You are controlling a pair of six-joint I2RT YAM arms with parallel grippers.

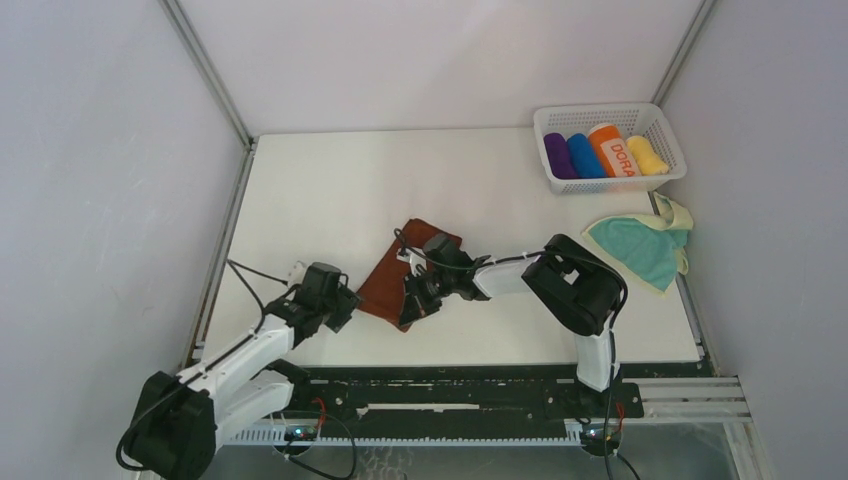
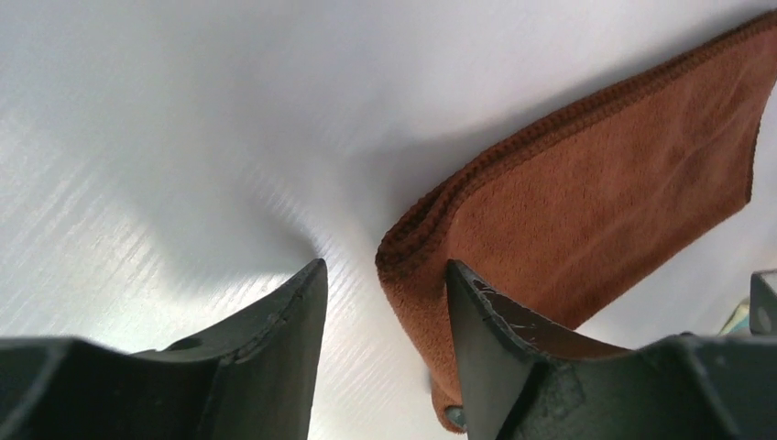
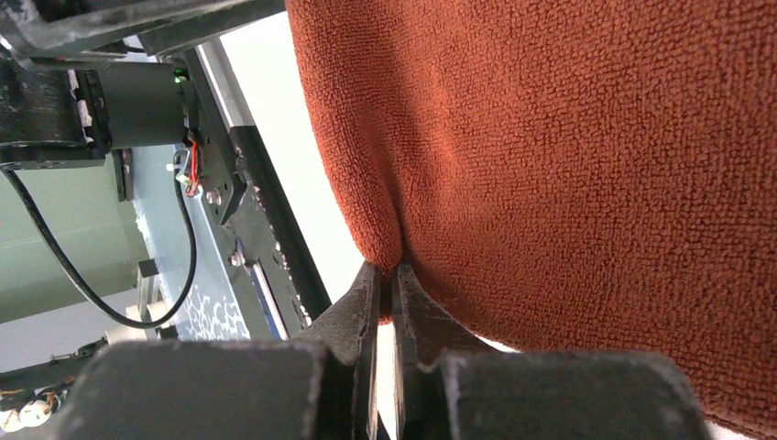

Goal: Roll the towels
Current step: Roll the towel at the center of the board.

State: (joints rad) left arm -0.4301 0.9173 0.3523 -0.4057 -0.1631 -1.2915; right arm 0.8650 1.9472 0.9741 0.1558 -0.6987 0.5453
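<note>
Fingers (image 3: pixel 362 307) of the right gripper (image 3: pixel 389 275) are pressed together on a small fold of the rust-brown towel (image 3: pixel 568 165), pinched at the cloth's near end. This grip is judged to be taken so that the end can be turned over and a roll started. Fingers (image 2: pixel 293 312) of the left gripper (image 2: pixel 385 268) are spread, and nothing is clamped. The towel's other near corner lies between their tips. From this stance the corner can be caught, so that both ends of the edge are turned together. It is judged that these fingers must be closed first.

The table (image 1: pixel 330 180) lies directly beneath both pairs of fingers, and the remaining cloth is carried flat on it beyond the fingertips. The basket (image 1: pixel 612 183) is set well beyond the right fingers and to their right, outside the working area. The teal towel (image 1: pixel 635 250) lies crumpled just on the near side of the basket, well apart from either gripper, and is judged to be second in turn. Four coloured rolls (image 1: pixel 586 155) are stored side by side in the basket.
</note>
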